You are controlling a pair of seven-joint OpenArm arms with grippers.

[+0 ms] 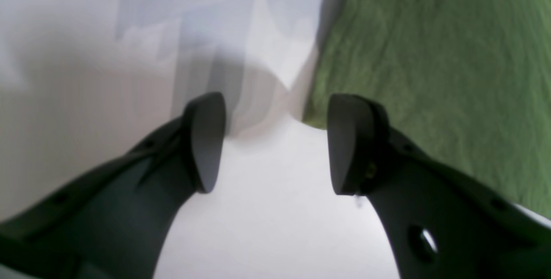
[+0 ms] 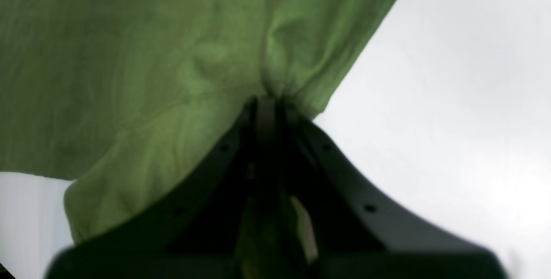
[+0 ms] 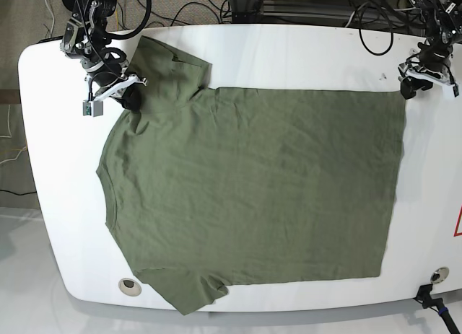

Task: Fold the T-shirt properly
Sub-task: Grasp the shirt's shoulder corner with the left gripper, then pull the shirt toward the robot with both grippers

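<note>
The olive-green T-shirt [image 3: 253,197] lies spread flat on the white table [image 3: 289,53], neckline at the left and hem at the right. My right gripper [image 3: 131,99] is at the shirt's far-left shoulder by the sleeve. In the right wrist view it [image 2: 267,102] is shut on a bunched fold of the cloth [image 2: 172,68]. My left gripper [image 3: 413,89] hovers at the hem's far-right corner. In the left wrist view it [image 1: 275,141] is open and empty, with the shirt's edge [image 1: 430,55] just beside its right finger [image 1: 351,145].
Cables [image 3: 238,2] run along the table's far edge behind both arms. A small round fitting [image 3: 128,284] sits near the front-left corner. A black clamp [image 3: 432,294] sits at the front-right corner. A red mark [image 3: 458,222] shows at the right edge.
</note>
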